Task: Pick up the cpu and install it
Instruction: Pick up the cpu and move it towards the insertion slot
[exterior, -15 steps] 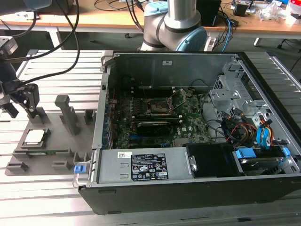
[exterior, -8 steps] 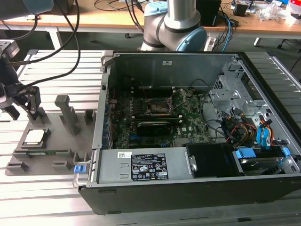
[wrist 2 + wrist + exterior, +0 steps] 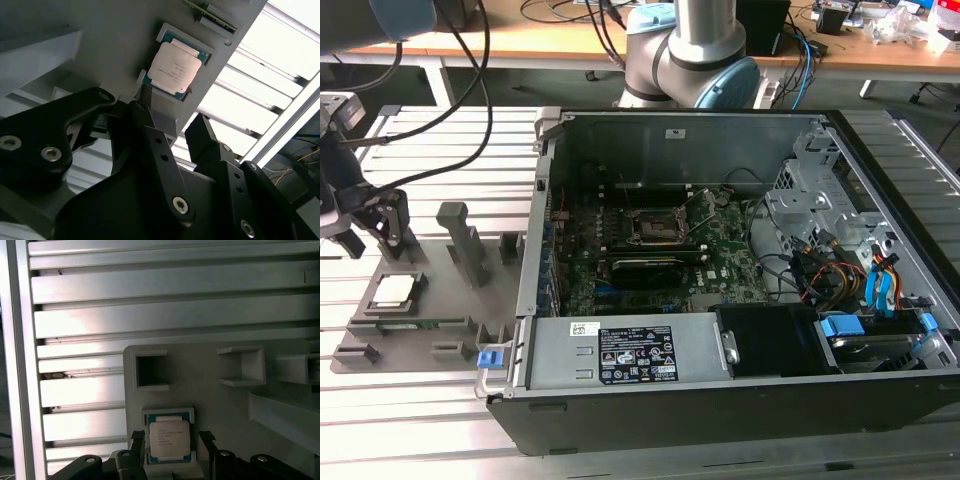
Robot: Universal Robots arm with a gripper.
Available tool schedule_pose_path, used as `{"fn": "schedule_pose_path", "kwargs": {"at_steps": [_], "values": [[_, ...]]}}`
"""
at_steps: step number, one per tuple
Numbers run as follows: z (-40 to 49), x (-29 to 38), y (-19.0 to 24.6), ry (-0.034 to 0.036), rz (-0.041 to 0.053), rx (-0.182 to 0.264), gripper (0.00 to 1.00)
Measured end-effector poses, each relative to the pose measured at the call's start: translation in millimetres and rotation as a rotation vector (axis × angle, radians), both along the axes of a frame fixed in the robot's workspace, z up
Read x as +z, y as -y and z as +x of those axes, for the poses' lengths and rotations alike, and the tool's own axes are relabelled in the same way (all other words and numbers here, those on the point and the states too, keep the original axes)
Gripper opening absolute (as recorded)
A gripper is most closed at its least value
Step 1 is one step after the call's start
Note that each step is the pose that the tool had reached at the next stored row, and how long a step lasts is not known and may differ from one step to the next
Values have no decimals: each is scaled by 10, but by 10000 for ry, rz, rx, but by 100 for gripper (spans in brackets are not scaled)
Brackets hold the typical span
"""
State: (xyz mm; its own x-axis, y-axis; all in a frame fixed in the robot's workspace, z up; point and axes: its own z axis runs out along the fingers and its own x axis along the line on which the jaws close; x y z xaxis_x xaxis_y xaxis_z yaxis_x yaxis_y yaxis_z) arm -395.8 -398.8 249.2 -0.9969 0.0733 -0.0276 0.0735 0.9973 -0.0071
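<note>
The work stands at the pick-up step: the hand [image 3: 171,436] hovers over the cpu [image 3: 170,439], which lies flat with its pale metal top upward in a small recessed seat on the grey tray [image 3: 455,300]. The tray rests on the slatted worktop [image 3: 420,430], toward the exterior view's left of the open computer case [image 3: 665,352]. The fingers [image 3: 138,437] are about half open with nothing between them but air, one to either side of the chip in the first wrist view. By the look of it, the grasp calls for a straight descent with the pads squared to two opposite edges of the chip, clear of the seat's raised rim, and a gentle grip. The black socket [image 3: 655,228] on the board inside the case is empty as far as can be seen, well apart from the tray. How high the fingertips stand above the chip is hard to judge. Whether the socket's frame is latched or open cannot be made out, and the arm above the hand is cut off at the exterior view's edge.
</note>
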Motion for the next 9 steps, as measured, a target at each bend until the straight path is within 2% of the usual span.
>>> {"fn": "schedule_pose_path", "kwargs": {"at_steps": [7, 9], "values": [[0, -120, 0, 0, -1, 1, 54], [-1, -161, 5, -1, -54, 282, 54]]}}
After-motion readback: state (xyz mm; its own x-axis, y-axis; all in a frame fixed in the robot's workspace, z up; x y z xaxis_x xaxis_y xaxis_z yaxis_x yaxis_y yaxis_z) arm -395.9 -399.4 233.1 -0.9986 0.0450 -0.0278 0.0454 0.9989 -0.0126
